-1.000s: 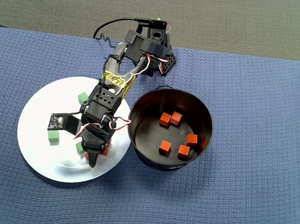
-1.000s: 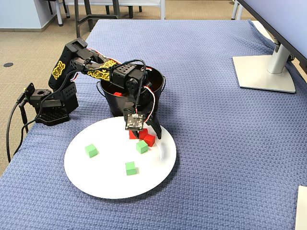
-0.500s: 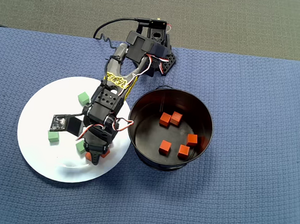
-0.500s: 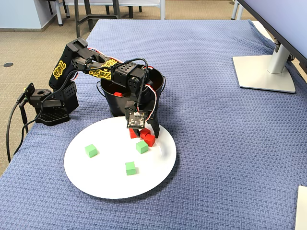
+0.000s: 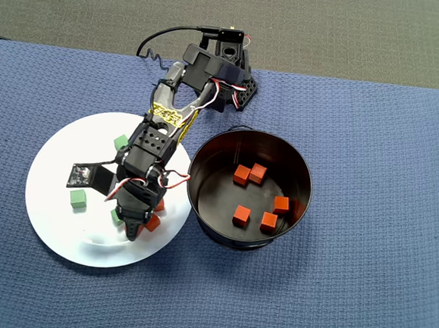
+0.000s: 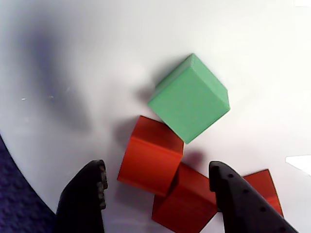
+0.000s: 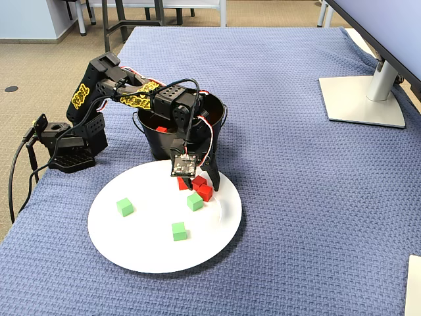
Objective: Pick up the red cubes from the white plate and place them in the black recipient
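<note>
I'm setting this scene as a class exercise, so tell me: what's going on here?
A small robot arm is sorting cubes. Its gripper hangs open over three red cubes bunched beside a green cube near the edge of a white plate. Five red cubes already lie in the black pot beside the plate. Nothing is gripped yet.

We can make out yellow lettering on the black arm (image 7: pixel 125 92), on its upper link in the fixed view and again on the link near the wrist in the overhead view, but it is too small and blurred for us to read a word. We find no legible text, number or brand on anything else in these views.
</note>
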Controlling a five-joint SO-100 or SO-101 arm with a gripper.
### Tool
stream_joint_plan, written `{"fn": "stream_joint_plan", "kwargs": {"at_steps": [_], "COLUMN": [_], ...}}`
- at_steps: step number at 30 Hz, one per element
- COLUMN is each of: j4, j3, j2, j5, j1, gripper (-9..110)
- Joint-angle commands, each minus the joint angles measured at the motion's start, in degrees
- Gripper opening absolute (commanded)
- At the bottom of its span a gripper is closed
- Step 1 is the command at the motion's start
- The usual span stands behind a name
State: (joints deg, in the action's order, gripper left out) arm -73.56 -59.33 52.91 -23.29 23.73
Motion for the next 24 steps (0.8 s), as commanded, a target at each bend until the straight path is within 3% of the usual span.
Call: {"fn": "stream_joint_plan", "kwargs": {"at_steps": [1,24], "j4": [1.14,0.79], "j3": [3.52,6.24], "j2": [2.37,-0.53], "j5": [0.53,1.23], "j1": [1.49,3.08], "gripper": [19,9]}}
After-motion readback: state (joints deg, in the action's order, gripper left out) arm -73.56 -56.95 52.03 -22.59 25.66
